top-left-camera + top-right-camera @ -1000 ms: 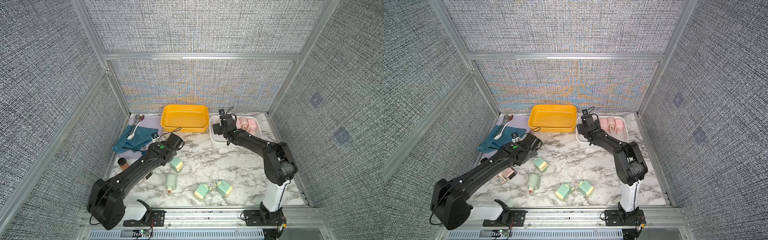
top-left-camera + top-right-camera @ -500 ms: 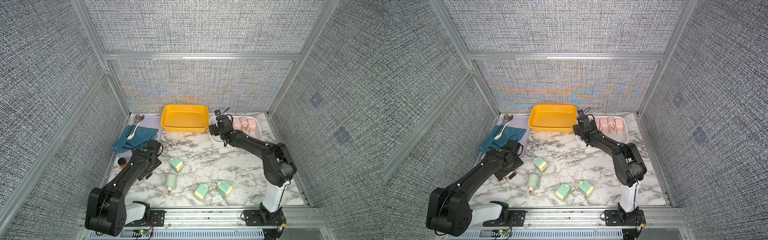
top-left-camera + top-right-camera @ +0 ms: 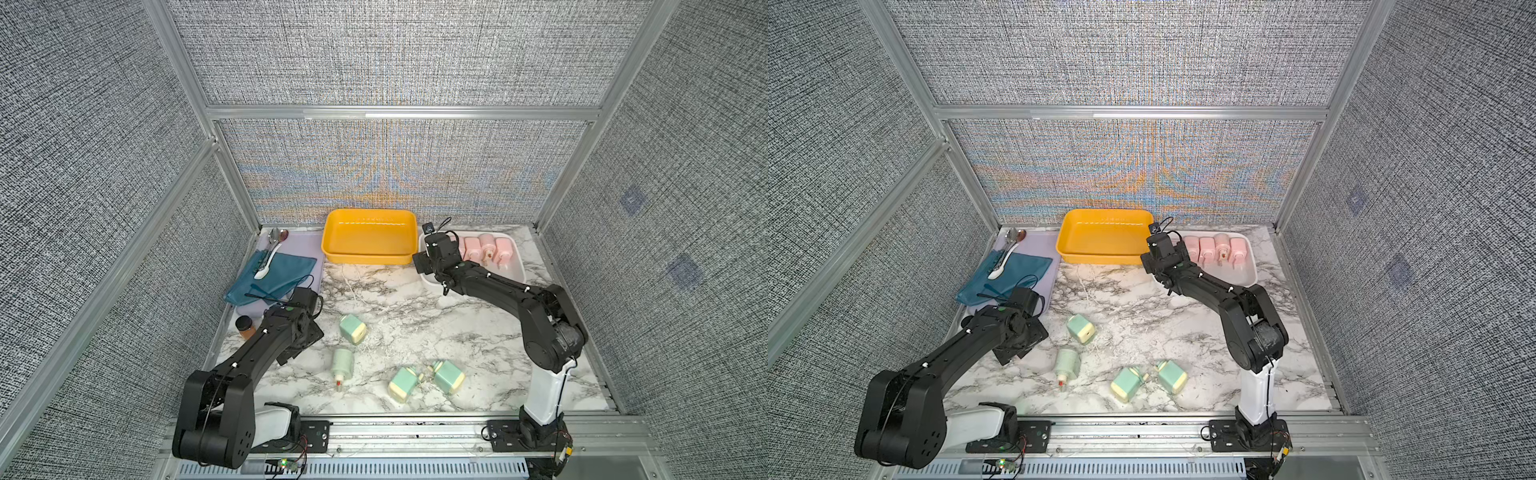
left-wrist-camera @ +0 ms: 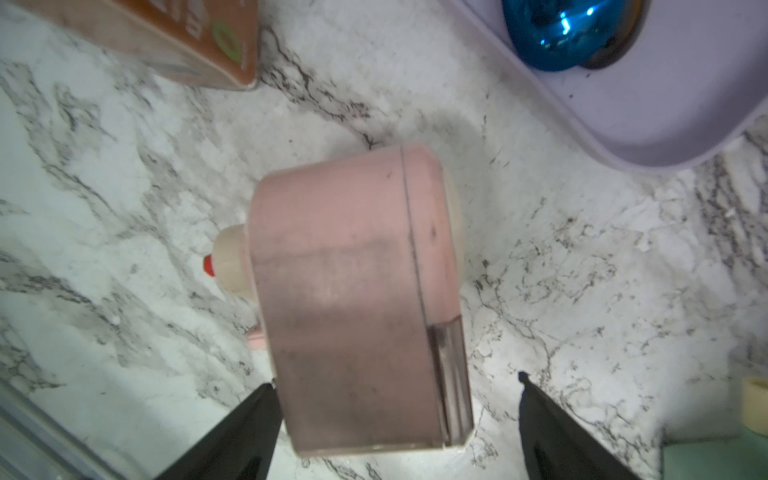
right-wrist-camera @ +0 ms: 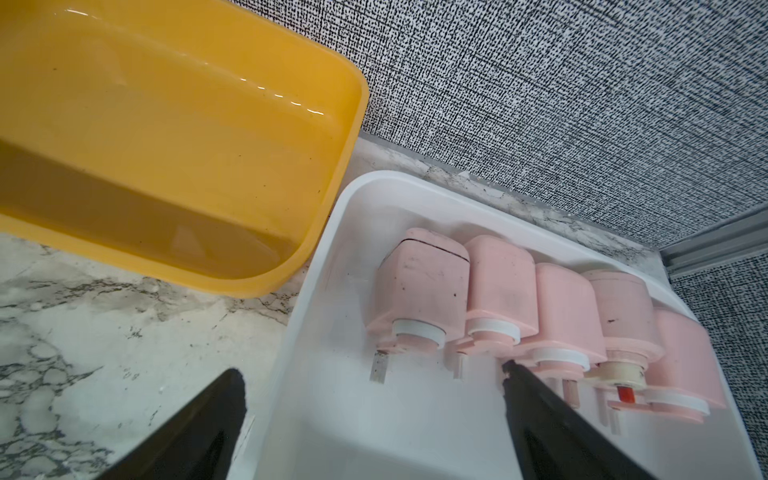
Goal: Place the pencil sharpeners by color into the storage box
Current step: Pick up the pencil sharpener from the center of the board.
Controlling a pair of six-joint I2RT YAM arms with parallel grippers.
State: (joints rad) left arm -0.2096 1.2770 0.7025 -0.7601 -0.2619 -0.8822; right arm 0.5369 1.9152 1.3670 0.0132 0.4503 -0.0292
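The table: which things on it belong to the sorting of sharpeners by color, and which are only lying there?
Belong to the job: four loose green sharpeners; one pink sharpener at the left gripper; five pink sharpeners in the white tray; yellow box.
Only lying there: brown jar, blue cloth, spoons, lilac tray.

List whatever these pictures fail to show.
Loose pink sharpener: hidden under the left arm in both top views; only the left wrist view shows it.
Brown jar label: blurred, cut off by the left wrist picture's edge.
Left gripper: jaws straddle that sharpener; contact unclear, tips alone in view.
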